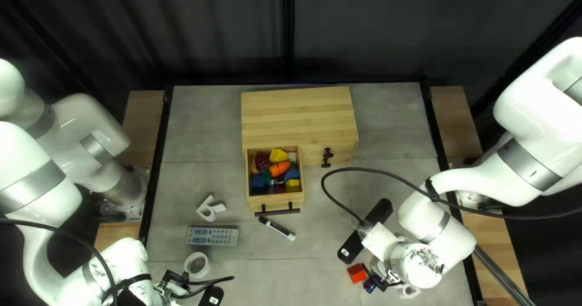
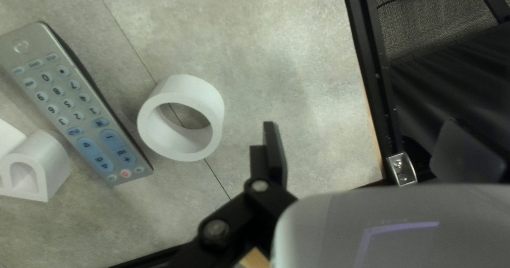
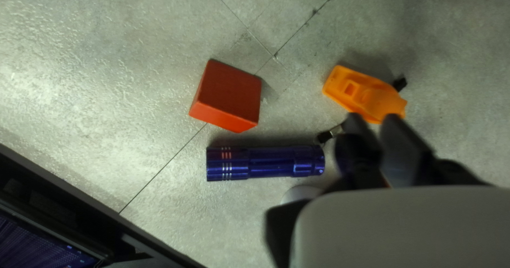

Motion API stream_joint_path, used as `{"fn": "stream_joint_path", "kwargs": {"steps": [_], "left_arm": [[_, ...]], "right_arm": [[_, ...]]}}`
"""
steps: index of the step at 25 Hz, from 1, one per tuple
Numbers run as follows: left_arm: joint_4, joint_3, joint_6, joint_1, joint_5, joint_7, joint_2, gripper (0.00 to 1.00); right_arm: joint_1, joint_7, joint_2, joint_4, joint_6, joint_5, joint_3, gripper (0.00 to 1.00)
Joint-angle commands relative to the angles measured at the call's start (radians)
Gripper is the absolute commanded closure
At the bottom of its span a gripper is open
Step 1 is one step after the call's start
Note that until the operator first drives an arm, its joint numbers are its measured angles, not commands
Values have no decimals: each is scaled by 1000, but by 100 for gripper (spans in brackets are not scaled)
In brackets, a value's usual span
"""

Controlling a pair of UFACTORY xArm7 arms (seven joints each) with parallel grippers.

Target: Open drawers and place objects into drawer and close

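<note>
Right gripper [image 3: 374, 118]: narrow gap, nothing pinched. Left gripper [image 2: 361, 122]: spread wide, empty. Drawer [image 1: 276, 201] is out and loaded; red block [image 3: 228, 95], torch [image 3: 265, 163] and orange piece [image 3: 366, 95] lie to its right, ring [image 2: 202, 90] to its left. Risks: low descent snags torch's clip [image 3: 329, 134]; smooth metal barrel rolls; piled contents jam closing. Block tapers, flat-faced; ring's smooth, hollow; orange piece looks like irregular plastic; drawer's pale wood.
</note>
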Motion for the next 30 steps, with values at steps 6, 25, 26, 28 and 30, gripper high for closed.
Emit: {"fn": "stream_joint_path", "kwargs": {"steps": [6, 25, 26, 28, 30], "left_arm": [[0, 0, 0, 0, 0, 0, 0, 0], [0, 0, 0, 0, 0, 0, 0, 0], [0, 0, 0, 0, 0, 0, 0, 0], [0, 0, 0, 0, 0, 0, 0, 0], [0, 0, 0, 0, 0, 0, 0, 0]], "right_arm": [[-15, -174, -52, -62, -33, 9, -1, 0], [-52, -356, -55, -189, -224, 31, -25, 0], [-53, -361, -55, -189, -224, 30, -26, 0], [-55, -377, -54, -191, -225, 28, -28, 0], [-58, -389, -53, -193, -227, 27, -30, 8]]}}
